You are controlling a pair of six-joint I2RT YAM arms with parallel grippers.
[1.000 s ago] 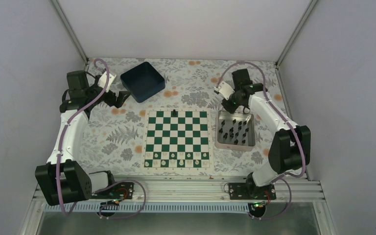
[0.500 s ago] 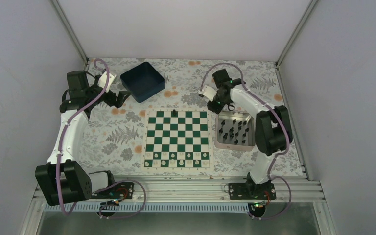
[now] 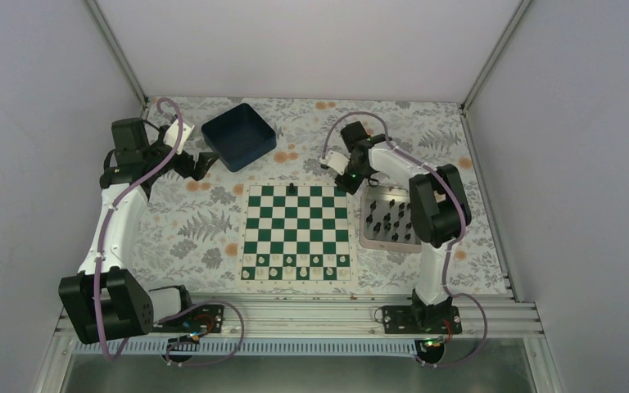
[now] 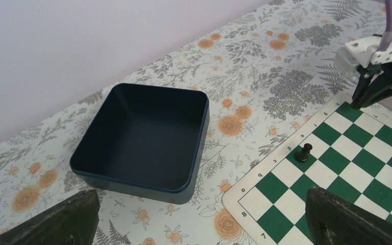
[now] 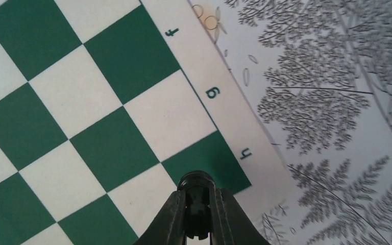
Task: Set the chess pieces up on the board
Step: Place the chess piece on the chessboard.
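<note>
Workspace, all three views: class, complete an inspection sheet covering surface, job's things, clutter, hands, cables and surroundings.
Surface: flowered cloth, lying flat.
Job's things: board in the middle; lone black piece on its far row; spare black pieces in the silver tray; white pieces along the board's near rows.
Clutter: blue bin, empty.
Hands: left hand open, empty, beside the bin; right hand shut on a carried piece over the board's h corner.
Cables: purple cable looped over each arm.
Surroundings: plain walls; metal rail at the near edge.
</note>
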